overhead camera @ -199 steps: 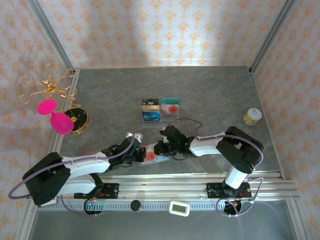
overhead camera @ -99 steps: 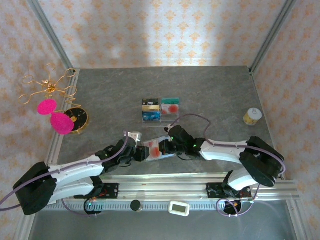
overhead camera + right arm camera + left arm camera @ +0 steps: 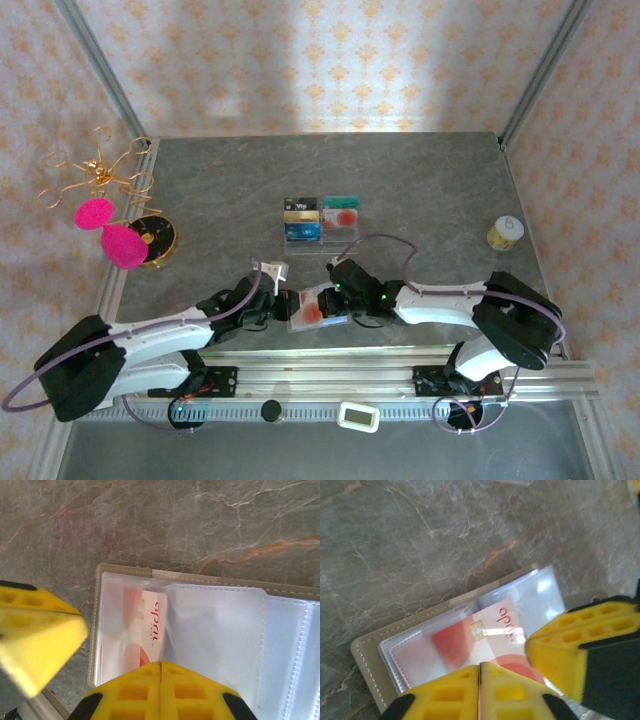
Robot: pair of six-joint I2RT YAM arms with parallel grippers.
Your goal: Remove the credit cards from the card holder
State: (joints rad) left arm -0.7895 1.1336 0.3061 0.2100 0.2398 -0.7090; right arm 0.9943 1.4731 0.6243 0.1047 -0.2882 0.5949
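Left gripper is closed, tips together over a pale red-blotched card tucked in the open card holder. Right gripper is closed too, above the holder's clear sleeves. The holder lies on the table between both grippers.

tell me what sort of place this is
Probably a staged robot test booth rather than a home: a left arm and right arm bolted to an aluminium rail, and wallpaper-print panels boxing in the table.
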